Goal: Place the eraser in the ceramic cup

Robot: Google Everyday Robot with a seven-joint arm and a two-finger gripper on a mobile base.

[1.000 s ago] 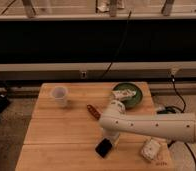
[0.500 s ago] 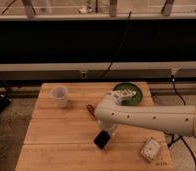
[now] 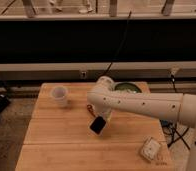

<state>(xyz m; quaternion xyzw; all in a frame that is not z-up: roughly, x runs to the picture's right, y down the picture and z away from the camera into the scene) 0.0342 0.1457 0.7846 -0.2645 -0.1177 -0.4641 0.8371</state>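
The eraser (image 3: 97, 125), a flat black block, hangs tilted just above the wooden table (image 3: 56, 142), near its middle. My gripper (image 3: 102, 119) is at the end of the white arm (image 3: 141, 104) that reaches in from the right, and it is shut on the eraser's upper end. The ceramic cup (image 3: 59, 95) is small, white and upright. It stands at the table's back left, apart from the eraser and to its upper left.
A green bowl (image 3: 127, 87) sits at the back of the table, partly behind the arm. A reddish-brown stick (image 3: 90, 108) peeks out by the arm. A white square packet (image 3: 151, 148) lies at the front right. A dark wall runs behind the table.
The arm has swung left and back with the eraser in the gripper. The eraser has moved from the table's front middle closer to the cup.
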